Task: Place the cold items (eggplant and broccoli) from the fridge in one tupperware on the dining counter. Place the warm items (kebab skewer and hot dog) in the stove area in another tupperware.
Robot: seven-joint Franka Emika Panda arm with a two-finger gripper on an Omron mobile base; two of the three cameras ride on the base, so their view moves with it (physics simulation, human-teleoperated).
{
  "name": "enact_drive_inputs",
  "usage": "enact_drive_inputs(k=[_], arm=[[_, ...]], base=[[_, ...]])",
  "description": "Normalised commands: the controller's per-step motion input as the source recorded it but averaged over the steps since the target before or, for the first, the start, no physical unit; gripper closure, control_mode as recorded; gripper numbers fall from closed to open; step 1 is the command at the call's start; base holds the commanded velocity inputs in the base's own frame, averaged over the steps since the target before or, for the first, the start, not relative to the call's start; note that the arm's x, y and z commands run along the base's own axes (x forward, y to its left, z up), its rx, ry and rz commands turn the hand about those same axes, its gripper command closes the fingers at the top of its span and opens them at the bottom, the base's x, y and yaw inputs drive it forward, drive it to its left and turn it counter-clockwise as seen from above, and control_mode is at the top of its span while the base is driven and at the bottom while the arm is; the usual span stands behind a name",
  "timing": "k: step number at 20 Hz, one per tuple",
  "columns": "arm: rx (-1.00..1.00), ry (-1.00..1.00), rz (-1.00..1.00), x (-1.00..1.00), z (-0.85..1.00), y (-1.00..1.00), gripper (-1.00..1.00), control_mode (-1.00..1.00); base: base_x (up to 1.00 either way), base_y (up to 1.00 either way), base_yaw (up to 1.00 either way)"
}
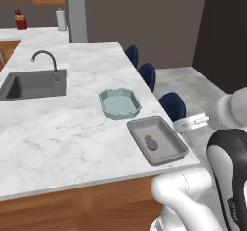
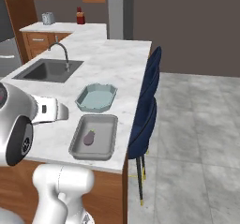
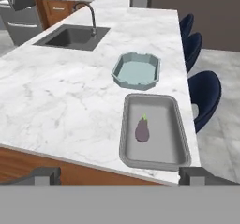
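The fingers (image 3: 115,175) are standing wide open, gripping nothing — the eggplant (image 3: 142,130) is lying ahead of them in the grey tupperware (image 3: 177,124), the teal tupperware (image 3: 123,66) sitting beyond on the desk (image 3: 65,101).

White glossy rounded arm (image 1: 188,191) links, black joint bands, small dark square tool (image 3: 119,175) tips.
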Motion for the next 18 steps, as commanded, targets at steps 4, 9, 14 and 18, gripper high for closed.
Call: enact_drive_inputs(k=[4,9,14,18], arm=[[-0.01,-0.03,-0.03,0.10,-0.16,0.02,-1.00,-1.00],[-0.01,0.00,-0.02,0.03,-0.08,0.05,-1.00,1.00],[0.00,0.00,0.00,0.00,0.00,0.00,-1.00,1.00],[0.00,0.00,0.00,0.00,0.00,0.00,-1.00,1.00]], base=[[0.00,0.00,0.00],[-0.26,0.11,0.02],[-0.94,0.82,0.29],[-0.38,1.00,0.16]])
